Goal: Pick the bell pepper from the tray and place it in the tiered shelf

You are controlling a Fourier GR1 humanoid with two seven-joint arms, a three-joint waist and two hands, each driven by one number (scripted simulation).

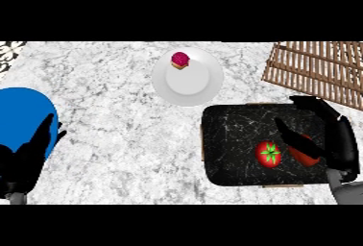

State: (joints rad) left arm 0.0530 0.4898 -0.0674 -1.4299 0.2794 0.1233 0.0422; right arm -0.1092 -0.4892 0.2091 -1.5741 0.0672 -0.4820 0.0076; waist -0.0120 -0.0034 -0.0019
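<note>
A black tray (pixel 234 144) lies right of centre on the marble counter. On it sits a red tomato (pixel 269 153) with a green star-shaped stem, seen from above. Just right of it a red bell pepper shows partly under my right hand (pixel 340 144). That hand hovers over the tray's right side, its thumb (pixel 291 134) stretched across towards the pepper and its fingers reaching to the tray's far right corner. I see nothing gripped. The wooden slatted tiered shelf (pixel 319 67) stands at the back right, beyond the tray.
A white plate (pixel 188 84) with a small pink-topped cake (pixel 180 60) sits behind the tray. A blue plate (pixel 25 113) lies at the left edge. My left hand (pixel 28 153) rests open over it, fingers up.
</note>
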